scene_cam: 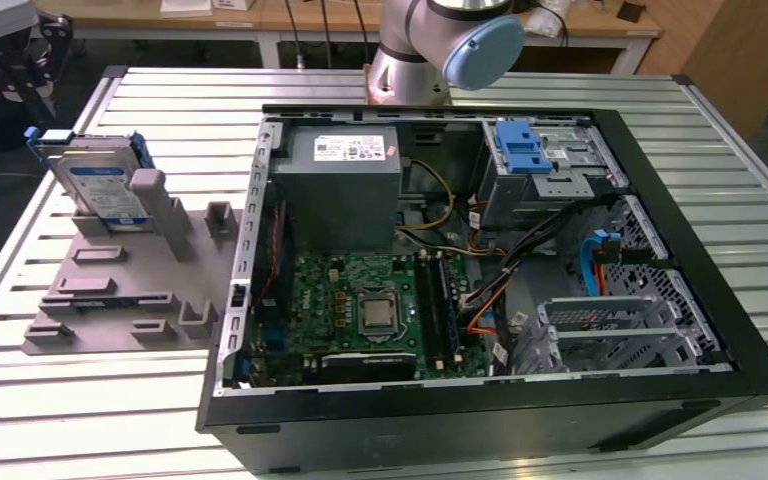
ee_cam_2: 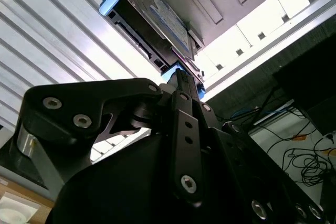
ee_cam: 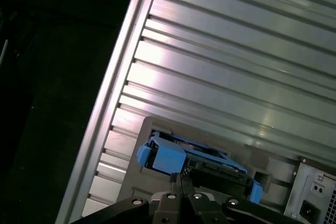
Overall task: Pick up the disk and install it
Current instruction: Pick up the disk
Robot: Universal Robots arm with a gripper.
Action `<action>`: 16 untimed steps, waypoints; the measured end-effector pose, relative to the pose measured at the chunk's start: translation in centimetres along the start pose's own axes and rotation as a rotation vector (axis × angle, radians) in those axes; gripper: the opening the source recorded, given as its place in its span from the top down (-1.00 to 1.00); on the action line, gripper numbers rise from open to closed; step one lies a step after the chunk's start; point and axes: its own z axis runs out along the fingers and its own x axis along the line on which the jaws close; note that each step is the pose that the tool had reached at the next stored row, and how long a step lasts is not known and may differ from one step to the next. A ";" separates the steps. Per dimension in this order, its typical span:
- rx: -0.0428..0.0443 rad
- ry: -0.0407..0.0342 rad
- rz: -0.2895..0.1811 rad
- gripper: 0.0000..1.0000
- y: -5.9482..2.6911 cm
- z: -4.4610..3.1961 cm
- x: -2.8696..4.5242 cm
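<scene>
Pincer (ee_cam: 178,178) clenched on nothing, fingertips pressed together. Just beyond the tips, disk (ee_cam: 197,162) standing on edge in grey holder (scene_cam: 117,290) on counter (ee_cam: 236,51). Farther off, open computer case (scene_cam: 464,415).

No print can be read on anything here. The disk (scene_cam: 97,180) bears a white-and-blue label (scene_cam: 107,192) whose lines are too fine to make out in the exterior view, and in the second wrist view it lies at a slant, just as illegible. A white sticker (scene_cam: 353,148) on the grey power supply (scene_cam: 344,205) carries print too small to tell.
</scene>
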 end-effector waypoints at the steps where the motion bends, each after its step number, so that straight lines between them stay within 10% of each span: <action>1: -0.0001 0.0002 -0.004 0.79 0.00 0.00 0.00; 16: -0.0008 0.0026 -0.063 0.79 0.00 0.00 0.00</action>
